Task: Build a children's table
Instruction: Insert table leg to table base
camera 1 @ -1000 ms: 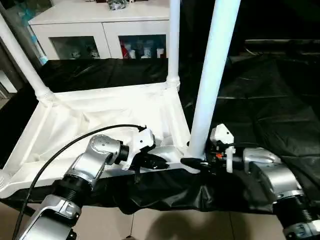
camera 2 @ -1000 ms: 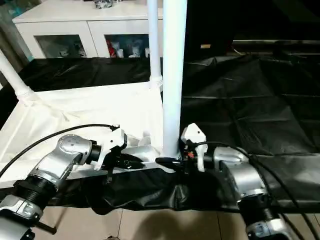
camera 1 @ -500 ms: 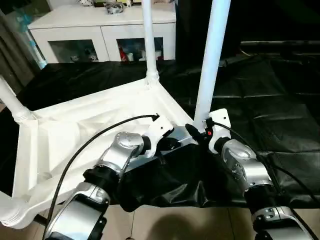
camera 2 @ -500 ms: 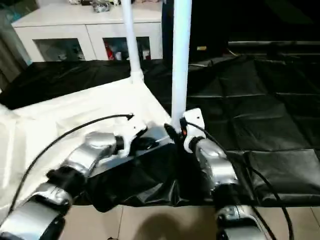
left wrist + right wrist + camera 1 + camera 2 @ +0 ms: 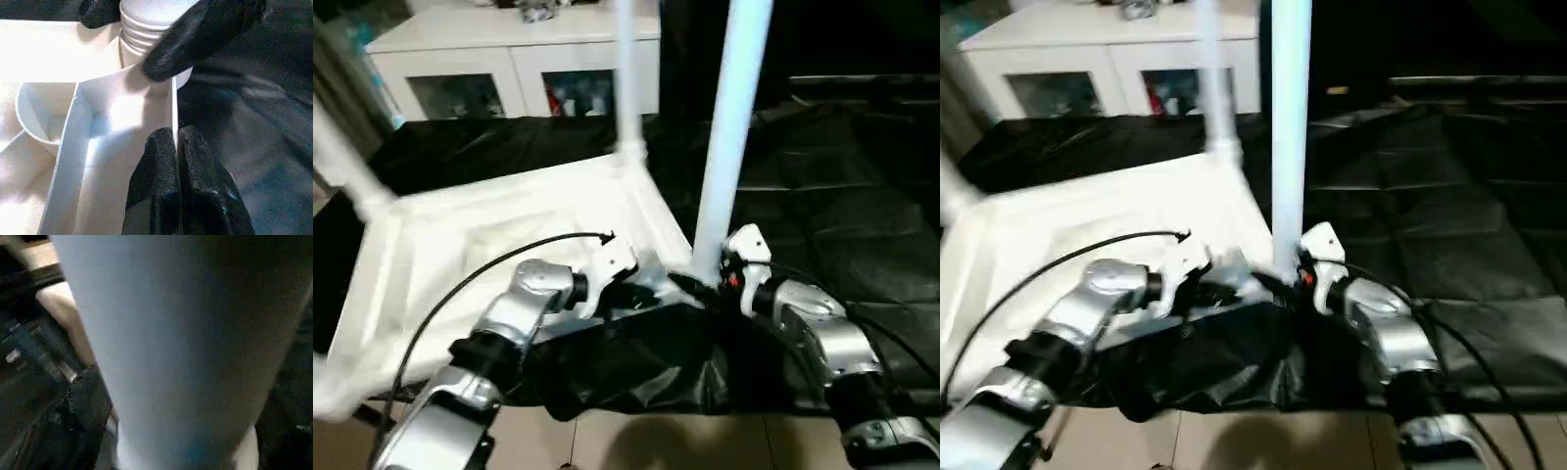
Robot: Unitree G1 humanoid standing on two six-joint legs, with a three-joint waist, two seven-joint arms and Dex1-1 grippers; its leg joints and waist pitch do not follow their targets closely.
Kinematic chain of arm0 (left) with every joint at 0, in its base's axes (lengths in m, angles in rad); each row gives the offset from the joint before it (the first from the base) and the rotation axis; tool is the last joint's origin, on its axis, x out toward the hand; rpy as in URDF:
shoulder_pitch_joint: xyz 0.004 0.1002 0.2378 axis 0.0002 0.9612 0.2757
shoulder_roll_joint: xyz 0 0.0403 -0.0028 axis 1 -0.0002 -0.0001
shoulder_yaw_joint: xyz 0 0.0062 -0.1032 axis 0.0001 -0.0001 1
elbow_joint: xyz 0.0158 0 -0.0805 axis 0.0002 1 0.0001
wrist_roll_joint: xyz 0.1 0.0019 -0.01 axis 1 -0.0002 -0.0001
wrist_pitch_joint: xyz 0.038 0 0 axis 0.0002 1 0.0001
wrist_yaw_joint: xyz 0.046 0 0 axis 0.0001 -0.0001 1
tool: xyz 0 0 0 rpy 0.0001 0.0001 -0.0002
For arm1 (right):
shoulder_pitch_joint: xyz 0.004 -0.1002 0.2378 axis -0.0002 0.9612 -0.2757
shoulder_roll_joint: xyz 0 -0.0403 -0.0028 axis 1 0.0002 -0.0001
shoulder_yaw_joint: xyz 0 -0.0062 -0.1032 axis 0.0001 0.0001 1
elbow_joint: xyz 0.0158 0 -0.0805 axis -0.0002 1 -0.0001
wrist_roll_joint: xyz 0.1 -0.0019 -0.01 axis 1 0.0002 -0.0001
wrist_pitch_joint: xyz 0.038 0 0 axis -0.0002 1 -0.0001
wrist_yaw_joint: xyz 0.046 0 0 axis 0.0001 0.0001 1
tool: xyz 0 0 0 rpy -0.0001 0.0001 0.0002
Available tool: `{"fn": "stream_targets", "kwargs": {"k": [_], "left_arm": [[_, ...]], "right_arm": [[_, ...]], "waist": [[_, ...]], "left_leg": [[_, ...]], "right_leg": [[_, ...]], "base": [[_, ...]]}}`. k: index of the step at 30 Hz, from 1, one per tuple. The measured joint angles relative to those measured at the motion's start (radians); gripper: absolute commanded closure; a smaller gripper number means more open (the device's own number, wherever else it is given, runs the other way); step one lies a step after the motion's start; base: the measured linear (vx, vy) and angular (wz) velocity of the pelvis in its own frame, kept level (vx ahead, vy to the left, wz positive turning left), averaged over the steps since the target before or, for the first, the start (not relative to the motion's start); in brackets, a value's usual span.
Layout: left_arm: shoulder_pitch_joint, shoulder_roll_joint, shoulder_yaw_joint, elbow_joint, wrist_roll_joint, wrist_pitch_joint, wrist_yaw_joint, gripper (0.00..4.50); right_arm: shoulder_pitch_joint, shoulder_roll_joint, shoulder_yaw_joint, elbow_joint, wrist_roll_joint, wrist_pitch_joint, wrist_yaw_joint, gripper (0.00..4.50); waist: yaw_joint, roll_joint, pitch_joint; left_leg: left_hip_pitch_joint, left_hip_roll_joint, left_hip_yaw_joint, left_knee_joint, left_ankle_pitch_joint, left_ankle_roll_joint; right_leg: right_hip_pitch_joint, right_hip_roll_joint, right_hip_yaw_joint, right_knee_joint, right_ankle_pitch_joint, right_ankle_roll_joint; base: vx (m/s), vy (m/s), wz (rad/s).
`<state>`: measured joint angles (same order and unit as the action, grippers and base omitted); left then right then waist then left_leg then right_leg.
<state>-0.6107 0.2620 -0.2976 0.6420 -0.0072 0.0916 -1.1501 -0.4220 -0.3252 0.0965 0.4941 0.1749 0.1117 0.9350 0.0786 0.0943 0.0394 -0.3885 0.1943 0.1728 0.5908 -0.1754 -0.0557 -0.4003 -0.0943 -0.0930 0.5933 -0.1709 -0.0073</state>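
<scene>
Currently tabletop [image 5: 489, 220] lies inverted with three legs upright; left claw [image 5: 177, 147] pinches together on its rim, right claw [image 5: 690, 287] straddles near leg [image 5: 729, 127], seating unconfirmed.

Upright legs [image 5: 729, 147] at tabletop [image 5: 460, 235] corners as obstacles; open black sheet [image 5: 862, 196] beyond.

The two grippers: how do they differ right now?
The left gripper is pinched shut on the tabletop's thin edge wall; the right gripper has its fingers spread around the base of the near leg. The left meets flat plastic, the right a round tube. Both work at the same corner.
</scene>
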Motion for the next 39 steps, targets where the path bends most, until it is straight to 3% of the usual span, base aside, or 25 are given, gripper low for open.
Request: {"fn": "stream_targets", "kwargs": {"k": [8, 10, 16, 19, 26, 30, 34, 36, 39], "left_arm": [[0.027, 0.072, -0.02, -0.05, -0.037, 0.009, -0.127, 4.5], [0.027, 0.073, -0.02, -0.05, -0.037, 0.009, -0.13, 4.5], [0.027, 0.074, -0.02, -0.051, -0.037, 0.01, -0.131, 4.5], [0.027, 0.063, -0.019, -0.047, -0.033, 0.011, -0.094, 4.5], [-0.028, -0.048, 0.01, 0.055, 0.016, 0.018, 0.164, 4.5], [-0.071, -0.134, 0.02, 0.126, 0.035, 0.024, 0.306, 4.5], [-0.075, -0.156, 0.024, 0.135, 0.042, 0.031, 0.344, 4.5], [-0.075, -0.158, 0.027, 0.139, 0.042, 0.031, 0.338, 4.5], [-0.074, -0.15, 0.03, 0.136, 0.041, 0.03, 0.302, 4.5]], "right_arm": [[0.002, -0.083, 0.055, -0.034, 0.028, 0.014, 0.21, 0.84], [0.002, -0.083, 0.055, -0.034, 0.028, 0.015, 0.213, 1.18], [0.005, -0.081, 0.06, -0.041, 0.029, 0.02, 0.228, 1.57], [0.024, -0.059, 0.043, -0.048, 0.027, 0.018, 0.16, 1.77], [-0.027, 0.085, -0.044, 0.067, -0.022, 0.005, -0.264, 1.78], [-0.056, 0.17, -0.101, 0.105, -0.045, 0.015, -0.499, 1.78], [-0.06, 0.197, -0.095, 0.108, -0.072, 0.014, -0.562, 1.78], [-0.059, 0.198, -0.094, 0.107, -0.072, 0.005, -0.555, 1.22], [-0.045, 0.184, -0.101, 0.09, -0.048, 0.006, -0.483, 0.99]], "waist": [[0.011, -0.002, 0.001], [0.011, -0.002, 0.001], [0.011, -0.002, 0.001], [0.01, -0.002, 0.001], [-0.013, -0.005, 0.001], [-0.017, -0.004, 0.0], [-0.017, -0.002, -0.001], [-0.018, -0.001, -0.002], [-0.019, -0.001, -0.002]], "left_leg": [[0.0, 0.0, 0.002, 0.001, 0.0, 0.0], [0.0, 0.0, 0.002, 0.001, 0.0, 0.0], [0.0, 0.0, 0.002, 0.001, 0.0, 0.0], [0.0, 0.001, 0.002, 0.001, 0.0, 0.0], [0.004, -0.001, 0.001, 0.001, 0.0, 0.0], [0.004, -0.002, 0.0, 0.001, 0.0, 0.0], [0.005, -0.002, -0.001, 0.001, 0.0, 0.0], [0.005, -0.002, -0.001, 0.001, 0.0, 0.0], [0.005, -0.002, -0.001, 0.001, 0.0, 0.0]], "right_leg": [[-0.001, 0.0, 0.002, 0.0, 0.0, 0.0], [-0.001, 0.0, 0.002, 0.001, 0.0, 0.0], [-0.001, 0.0, 0.002, 0.001, 0.0, 0.0], [-0.001, 0.0, 0.002, 0.001, 0.0, 0.0], [0.002, 0.0, 0.002, 0.001, -0.002, 0.004], [0.003, 0.0, 0.003, 0.001, -0.002, 0.004], [0.005, 0.0, 0.003, 0.0, -0.002, 0.004], [0.005, 0.0, 0.003, 0.0, -0.002, 0.004], [0.005, 0.0, 0.003, 0.0, -0.003, 0.004]], "base": [[0.0, 0.0, 0.0], [0.0, 0.0, 0.0], [0.0, 0.0, 0.0], [0.0, 0.0, 0.0], [0.0, 0.0, 0.0], [0.0, 0.0, 0.0], [0.0, 0.0, 0.0], [0.0, 0.0, 0.0], [0.0, 0.0, 0.0]]}}
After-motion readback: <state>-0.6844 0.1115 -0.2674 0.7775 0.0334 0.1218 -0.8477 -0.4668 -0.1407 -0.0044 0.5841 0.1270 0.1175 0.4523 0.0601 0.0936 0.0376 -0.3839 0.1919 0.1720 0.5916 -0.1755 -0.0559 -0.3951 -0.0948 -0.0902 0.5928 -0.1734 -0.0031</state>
